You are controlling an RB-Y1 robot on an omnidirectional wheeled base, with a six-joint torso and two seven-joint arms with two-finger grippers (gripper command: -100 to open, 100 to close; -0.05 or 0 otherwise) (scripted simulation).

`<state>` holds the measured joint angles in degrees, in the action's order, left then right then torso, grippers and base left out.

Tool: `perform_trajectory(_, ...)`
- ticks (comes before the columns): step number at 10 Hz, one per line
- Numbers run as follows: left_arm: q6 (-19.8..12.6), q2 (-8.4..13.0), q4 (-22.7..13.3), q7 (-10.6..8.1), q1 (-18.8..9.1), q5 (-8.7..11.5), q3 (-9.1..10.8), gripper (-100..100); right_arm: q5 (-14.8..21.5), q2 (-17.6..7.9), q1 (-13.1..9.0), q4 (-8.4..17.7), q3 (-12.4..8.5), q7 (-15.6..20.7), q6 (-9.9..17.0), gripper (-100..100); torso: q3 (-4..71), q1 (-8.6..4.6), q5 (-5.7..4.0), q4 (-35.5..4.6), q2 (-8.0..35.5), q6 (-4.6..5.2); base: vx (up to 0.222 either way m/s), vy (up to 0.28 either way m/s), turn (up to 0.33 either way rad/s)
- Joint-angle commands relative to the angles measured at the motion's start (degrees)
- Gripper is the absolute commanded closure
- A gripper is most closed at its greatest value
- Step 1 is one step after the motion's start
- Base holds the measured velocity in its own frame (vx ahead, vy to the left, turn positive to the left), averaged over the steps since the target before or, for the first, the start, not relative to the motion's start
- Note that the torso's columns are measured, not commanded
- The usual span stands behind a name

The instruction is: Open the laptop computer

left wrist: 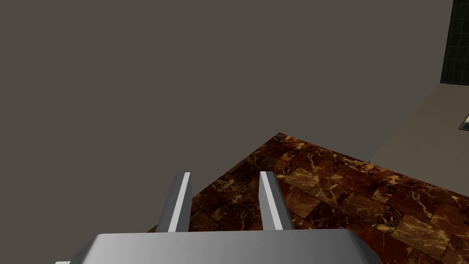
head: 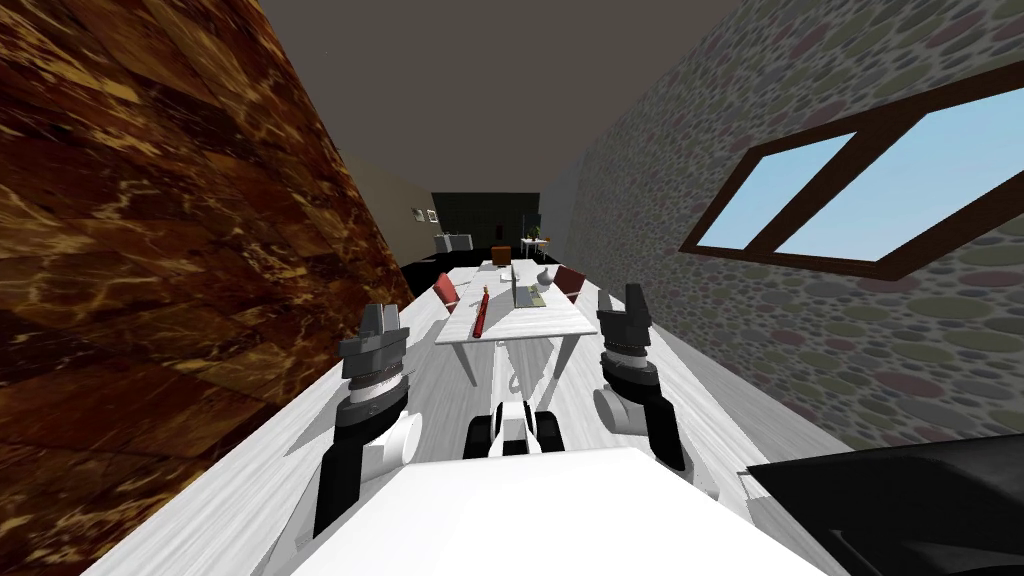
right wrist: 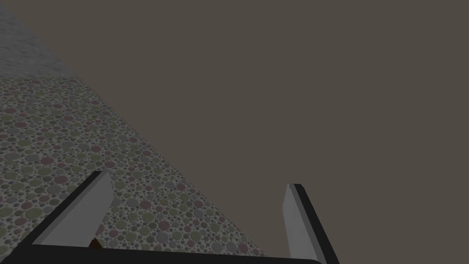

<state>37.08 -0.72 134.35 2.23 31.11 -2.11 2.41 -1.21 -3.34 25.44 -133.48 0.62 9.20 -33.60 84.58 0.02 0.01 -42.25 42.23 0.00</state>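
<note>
head view, laptop (head: 522, 292): small and far off, on a white worktop (head: 520, 322) straight ahead down a long room, about midway across the top. it is grey. a thin grey slab seems to stand up at its left side, but i cannot tell whether the lid is up or down.
beside the laptop: a greenish mat (head: 537, 298) lies just to its right. a grey rounded vessel (head: 545, 277) stands beyond the mat, nearer the far edge.
left part of the worktop: a long dark red thing (head: 481, 315) lies lengthwise, apart from the laptop.
chairs: a red chair on the left (head: 446, 290) and a red chair on the right (head: 568, 282), one at each long side, both close against the worktop.
left gripper (head: 382, 315): raised in front of me, over the floor and well short of the worktop. its fingers (left wrist: 181, 201) stand apart with nothing between them, the gap narrower than the right's.
right gripper (head: 620, 297): raised on the other side, also well short of the worktop. its fingers (right wrist: 293, 220) are spread wide, holding nothing.
floor (head: 250, 470): pale grey planks running from me to beneath the worktop.
walls: a brown marbled wall (head: 150, 250) on the left. on the right, a pebble-patterned wall (head: 640, 180) with a dark-framed window (head: 850, 190) showing blue.
</note>
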Motion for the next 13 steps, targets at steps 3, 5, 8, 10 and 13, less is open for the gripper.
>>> perform_trajectory(3, 0.00, 0.00, 0.00, 0.00, 0.00, 0.00, 0.00, 0, 3.81, -6.58, -4.37, 4.92, 0.32, 4.10, 3.33, -100, 0.00, 0.03, 0.01, -0.03, 0.04, 0.00, 0.026, 0.069, -0.026)
perform_trajectory(5, 0.00, -0.01, 0.00, 0.00, 0.00, 0.00, 0.00, 0, 6.11, -7.95, -6.82, 7.90, 0.53, 6.52, 5.01, -100, -0.01, 0.01, 0.01, -0.03, 0.05, 0.01, 0.030, 0.085, -0.035)
perform_trajectory(8, 0.00, -0.01, 0.00, 0.00, 0.00, 0.00, -0.01, 0, 10.09, -8.96, -11.02, 12.84, 0.90, 10.72, 7.86, -100, 0.00, 0.02, 0.01, -0.03, 0.04, 0.00, 0.036, 0.100, -0.034)
perform_trajectory(10, 0.00, -0.01, 0.00, 0.00, 0.00, 0.00, -0.01, 0, 13.00, -9.30, -14.08, 16.12, 1.17, 13.81, 9.93, -100, -0.02, -0.03, 0.00, -0.04, 0.07, 0.00, 0.044, 0.116, -0.040)
perform_trajectory(13, 0.00, 0.00, 0.00, 0.00, 0.00, 0.00, 0.00, 0, 16.05, -9.57, -17.29, 20.09, 1.46, 17.04, 12.09, -100, -0.05, -0.16, -0.04, -0.05, 0.12, 0.02, 0.029, 0.093, -0.029)
